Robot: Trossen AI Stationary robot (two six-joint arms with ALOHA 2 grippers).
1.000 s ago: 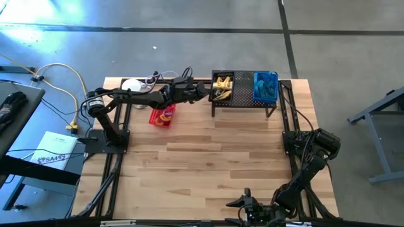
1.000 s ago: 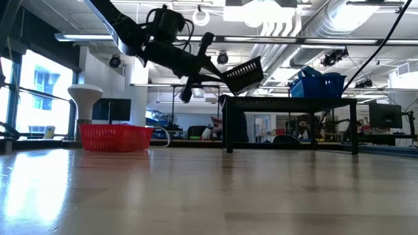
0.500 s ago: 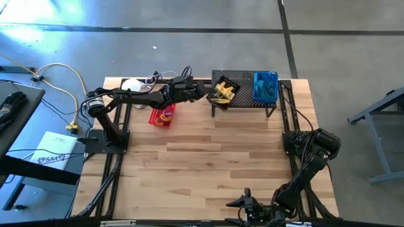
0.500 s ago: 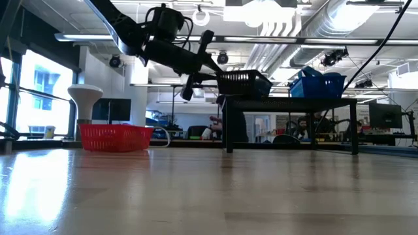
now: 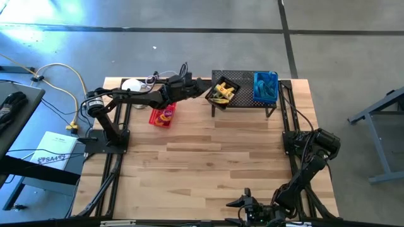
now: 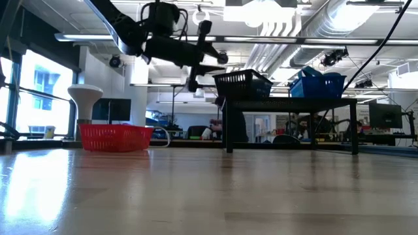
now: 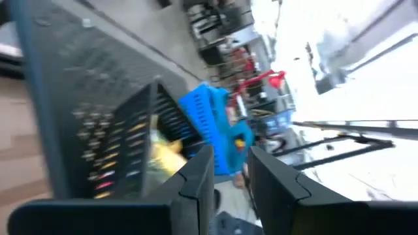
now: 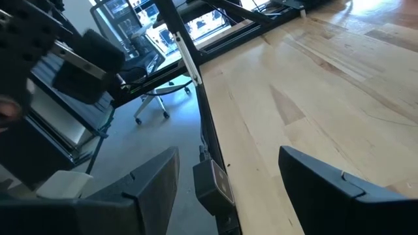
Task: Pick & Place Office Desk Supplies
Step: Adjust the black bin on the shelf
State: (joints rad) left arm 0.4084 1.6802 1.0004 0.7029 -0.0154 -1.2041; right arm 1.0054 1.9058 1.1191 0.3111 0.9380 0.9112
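Note:
A black basket (image 5: 223, 92) holding yellow clip-like pieces (image 5: 219, 94) rests by its bottom on the left part of the black wire-mesh shelf (image 5: 243, 102), turned askew to the shelf's edges. My left gripper (image 5: 203, 88) hovers level just left of that basket (image 6: 243, 83), open, with nothing between its fingers (image 7: 196, 186). A blue basket (image 5: 265, 87) stands on the shelf's right part. A red basket (image 5: 162, 116) with small coloured rings sits on the table below the left arm. My right gripper (image 5: 247, 203) waits open at the table's near edge.
A white round object (image 5: 131, 85) with a cable stands at the far left corner. The shelf's legs (image 6: 228, 127) stand on the far part of the table. The wooden top (image 5: 208, 164) between the shelf and the right arm is bare.
The black basket hung tilted from my left gripper above the shelf; it has come down, turned a little, and now rests level on the shelf. My left gripper has opened, let go of the basket, tipped upward and risen slightly.

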